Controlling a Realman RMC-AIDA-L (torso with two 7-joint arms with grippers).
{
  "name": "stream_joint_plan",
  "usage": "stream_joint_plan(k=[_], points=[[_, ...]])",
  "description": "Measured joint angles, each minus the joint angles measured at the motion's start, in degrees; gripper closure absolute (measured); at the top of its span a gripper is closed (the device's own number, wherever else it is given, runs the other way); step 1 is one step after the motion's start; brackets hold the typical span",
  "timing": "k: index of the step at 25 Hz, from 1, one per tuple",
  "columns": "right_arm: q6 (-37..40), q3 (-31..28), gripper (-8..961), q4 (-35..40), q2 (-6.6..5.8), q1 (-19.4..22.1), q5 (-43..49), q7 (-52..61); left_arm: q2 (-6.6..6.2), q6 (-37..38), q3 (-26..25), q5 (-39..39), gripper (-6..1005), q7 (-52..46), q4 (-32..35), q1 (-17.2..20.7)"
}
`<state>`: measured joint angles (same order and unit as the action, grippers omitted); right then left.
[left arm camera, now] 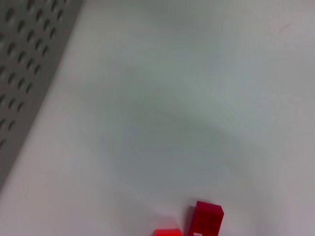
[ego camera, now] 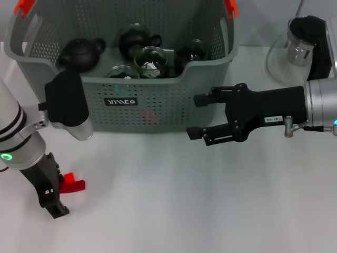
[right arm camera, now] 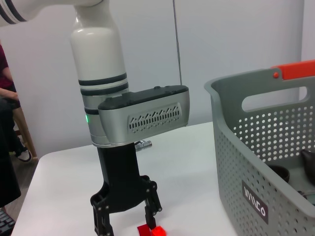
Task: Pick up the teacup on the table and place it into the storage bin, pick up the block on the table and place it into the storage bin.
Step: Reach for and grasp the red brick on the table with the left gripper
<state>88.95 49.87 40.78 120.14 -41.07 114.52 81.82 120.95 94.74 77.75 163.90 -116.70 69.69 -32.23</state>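
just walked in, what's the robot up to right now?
The left gripper is down at the table, fingers open around the red block, which sits on the surface, not lifted. The right gripper hovers open and empty in front of the storage bin. The bin already holds dark teapots and glass cups.

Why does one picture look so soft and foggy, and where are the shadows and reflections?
Left wrist view: the white table and red plastic block look blurred. Head view: soft shadows lie under the grey perforated storage bin and the open right gripper; the glass cups inside the bin glint. Right wrist view: sharp, with the left gripper straddling the block.
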Motion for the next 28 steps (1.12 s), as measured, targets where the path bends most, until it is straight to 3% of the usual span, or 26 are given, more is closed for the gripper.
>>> stream_joint_plan(k=[28], points=[[0.03,-0.13,99,0.00,-0.09,0.46,-0.10,-0.09,0.43,-0.68,0.30,-0.07,224,-0.11,-0.23,-0.82]])
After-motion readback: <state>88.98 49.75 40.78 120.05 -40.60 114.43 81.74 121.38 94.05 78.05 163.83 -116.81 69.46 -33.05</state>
